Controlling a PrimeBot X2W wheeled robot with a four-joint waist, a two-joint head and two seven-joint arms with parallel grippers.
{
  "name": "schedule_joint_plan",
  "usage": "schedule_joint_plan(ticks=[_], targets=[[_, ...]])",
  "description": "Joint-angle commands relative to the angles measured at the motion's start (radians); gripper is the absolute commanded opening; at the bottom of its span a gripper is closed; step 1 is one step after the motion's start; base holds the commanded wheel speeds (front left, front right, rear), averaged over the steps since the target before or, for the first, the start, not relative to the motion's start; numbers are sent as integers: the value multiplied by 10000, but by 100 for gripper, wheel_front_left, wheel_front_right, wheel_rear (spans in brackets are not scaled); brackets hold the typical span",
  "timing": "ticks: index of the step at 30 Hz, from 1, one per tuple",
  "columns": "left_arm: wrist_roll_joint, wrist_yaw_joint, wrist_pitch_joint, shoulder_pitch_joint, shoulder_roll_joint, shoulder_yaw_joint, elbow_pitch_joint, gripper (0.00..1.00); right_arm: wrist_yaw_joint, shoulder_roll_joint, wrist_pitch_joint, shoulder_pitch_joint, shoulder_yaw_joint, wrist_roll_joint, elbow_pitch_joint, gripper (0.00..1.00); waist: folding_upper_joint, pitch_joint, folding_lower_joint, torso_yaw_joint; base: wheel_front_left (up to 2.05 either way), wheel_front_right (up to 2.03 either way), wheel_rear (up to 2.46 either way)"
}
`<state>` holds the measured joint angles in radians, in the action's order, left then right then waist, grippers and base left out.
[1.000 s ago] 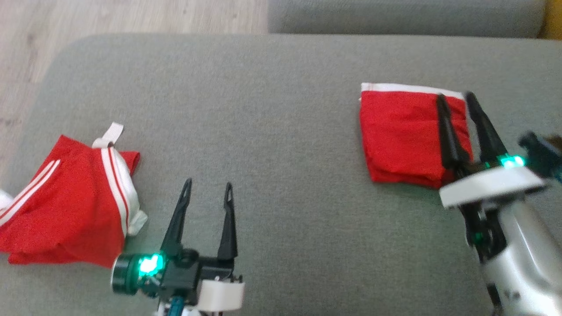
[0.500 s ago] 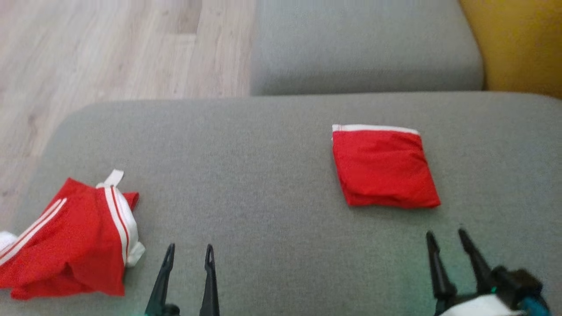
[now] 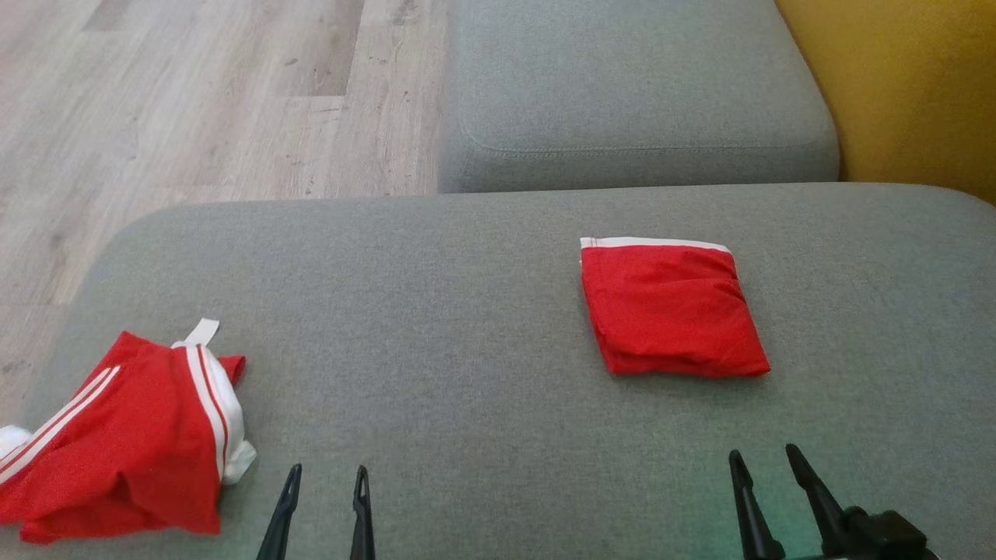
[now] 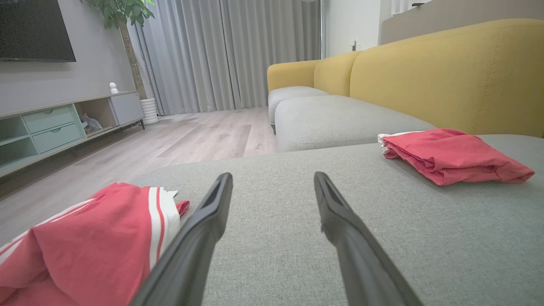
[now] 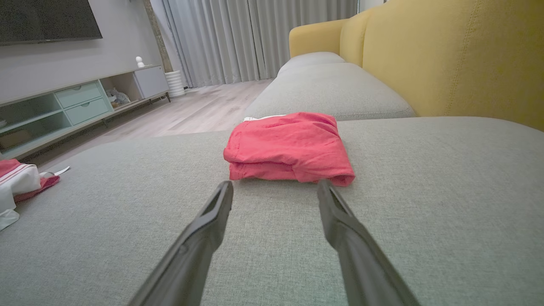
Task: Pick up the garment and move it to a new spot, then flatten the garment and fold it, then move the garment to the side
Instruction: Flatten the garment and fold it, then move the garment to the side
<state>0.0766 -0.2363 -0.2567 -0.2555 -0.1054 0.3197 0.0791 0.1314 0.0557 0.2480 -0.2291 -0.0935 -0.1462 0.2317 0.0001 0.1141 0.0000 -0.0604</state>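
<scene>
Both arms wait at the near edge of the grey cushion (image 3: 467,311), the left gripper (image 3: 327,469) and right gripper (image 3: 762,451) each spread wide and empty. The crumpled striped garment (image 3: 117,443) lies just left of the left gripper, not touching it, so that arm looks nearer for a pick. Farther off, ahead of the right gripper, the folded garment (image 3: 669,307) lies flat, its white band at the far edge.

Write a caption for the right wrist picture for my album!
The open right end effector points at a folded red garment lying on the grey sofa.
</scene>
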Motion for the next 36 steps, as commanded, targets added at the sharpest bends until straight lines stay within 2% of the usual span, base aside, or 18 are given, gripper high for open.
schedule_joint_plan(ticks=[1, 27, 36], targets=[[-106, 38, -51, 244, 108, -387, -260, 100, -7, 57, 136, 287, -244, 89, -340, 100, -1, 1, 0, -2, 0, 0, 0], [-321, 274, -51, 73, 337, -676, -244, 100, -7, 78, 137, 248, -291, 309, -309, 100, -1, 24, 0, 57, 0, 0, 0], [-405, 325, -51, 231, 398, -621, -448, 100, -7, 57, 137, 593, -129, 195, -148, 100, -1, -396, 0, -99, 0, 0, 0]])
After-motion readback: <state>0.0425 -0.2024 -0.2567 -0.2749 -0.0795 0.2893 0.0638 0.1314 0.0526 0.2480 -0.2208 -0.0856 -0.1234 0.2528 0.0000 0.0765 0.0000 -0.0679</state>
